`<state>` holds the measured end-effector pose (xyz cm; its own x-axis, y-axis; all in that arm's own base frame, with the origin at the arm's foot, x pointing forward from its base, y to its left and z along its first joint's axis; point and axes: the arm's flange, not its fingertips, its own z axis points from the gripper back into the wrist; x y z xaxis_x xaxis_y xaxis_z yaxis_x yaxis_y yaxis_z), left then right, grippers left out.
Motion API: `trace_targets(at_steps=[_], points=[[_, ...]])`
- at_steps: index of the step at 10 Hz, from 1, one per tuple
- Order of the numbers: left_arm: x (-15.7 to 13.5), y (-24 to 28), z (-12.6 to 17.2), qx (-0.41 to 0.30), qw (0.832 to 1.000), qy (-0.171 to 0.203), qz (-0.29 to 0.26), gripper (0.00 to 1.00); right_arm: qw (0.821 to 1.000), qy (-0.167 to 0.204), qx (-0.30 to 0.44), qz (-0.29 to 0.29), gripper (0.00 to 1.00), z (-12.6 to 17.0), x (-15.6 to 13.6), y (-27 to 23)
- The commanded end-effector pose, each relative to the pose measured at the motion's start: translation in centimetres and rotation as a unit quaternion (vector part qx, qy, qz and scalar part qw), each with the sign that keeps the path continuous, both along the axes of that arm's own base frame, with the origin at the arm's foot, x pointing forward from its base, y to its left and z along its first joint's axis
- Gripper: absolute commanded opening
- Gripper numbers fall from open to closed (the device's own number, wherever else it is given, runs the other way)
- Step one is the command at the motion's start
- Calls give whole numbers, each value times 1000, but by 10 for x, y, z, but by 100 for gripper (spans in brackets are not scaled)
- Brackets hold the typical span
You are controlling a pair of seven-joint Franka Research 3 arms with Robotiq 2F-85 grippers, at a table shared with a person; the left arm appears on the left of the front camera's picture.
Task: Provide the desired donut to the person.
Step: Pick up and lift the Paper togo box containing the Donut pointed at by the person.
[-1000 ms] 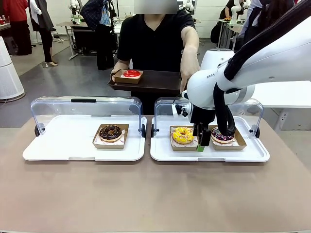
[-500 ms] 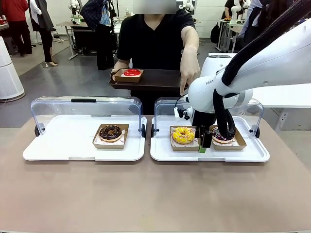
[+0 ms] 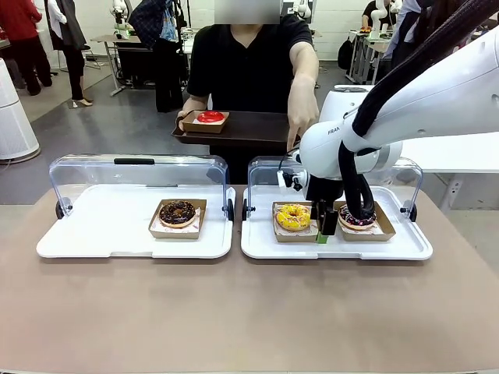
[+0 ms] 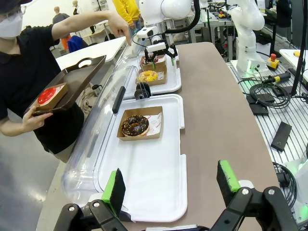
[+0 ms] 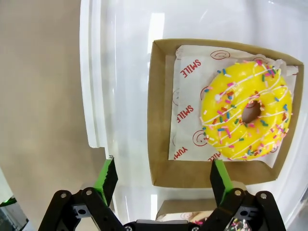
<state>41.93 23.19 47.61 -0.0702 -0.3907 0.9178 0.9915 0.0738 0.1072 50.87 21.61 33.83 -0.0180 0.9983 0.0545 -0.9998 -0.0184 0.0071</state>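
Right tool (image 3: 321,227) is down low on the right white tray (image 3: 409,248), in the gap between the yellow donut (image 3: 293,216) and a dark donut with pink sprinkles (image 3: 358,219). Its jaws are spread wide with nothing between them. From the right wrist camera its green pads (image 5: 107,175) straddle the near edge of the yellow donut's cardboard box (image 5: 161,110), one pad over bare tray, the other over the box rim; can't tell if either touches. The sprinkle donut is half hidden behind the arm's black cable and the tool, and its box is cut off at the bottom of the wrist view. Left tool (image 4: 171,185) hangs above the near end of the left white tray (image 4: 149,168), jaws wide apart, empty; the chocolate donut (image 4: 135,125) sits in its box well ahead of it. Clear lids (image 3: 132,175) stand tipped up at the far side of both trays. The person (image 3: 249,66) stands across the tabletop (image 3: 234,312). Their holding hand (image 3: 184,121) grips a dark serving tray (image 3: 253,128) with a red glazed donut (image 3: 210,117) on it. Their pointing hand (image 3: 301,115) aims a finger down over the far edge of the right tray, roughly in line with the yellow donut. It sits right beside the white arm, so the exact target is hard to make out.
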Motion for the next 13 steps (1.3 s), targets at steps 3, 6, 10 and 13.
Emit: trace_targets(at_steps=[3, 6, 10, 13], points=[[-2, 0, 1, -2, 1000, -1, 1, 100, 1000, 6, -9, 4, 100, -16, 8, 0], [-2, 0, 1, -2, 1000, -1, 1, 100, 1000, 13, -6, 8, 100, -19, 9, 2], [-2, 0, 1, -2, 1000, -1, 1, 100, 1000, 20, -8, 14, 41, -19, 9, 1], [-2, 0, 1, -2, 1000, -1, 1, 100, 1000, 22, -9, 14, 0, -22, 9, 0]])
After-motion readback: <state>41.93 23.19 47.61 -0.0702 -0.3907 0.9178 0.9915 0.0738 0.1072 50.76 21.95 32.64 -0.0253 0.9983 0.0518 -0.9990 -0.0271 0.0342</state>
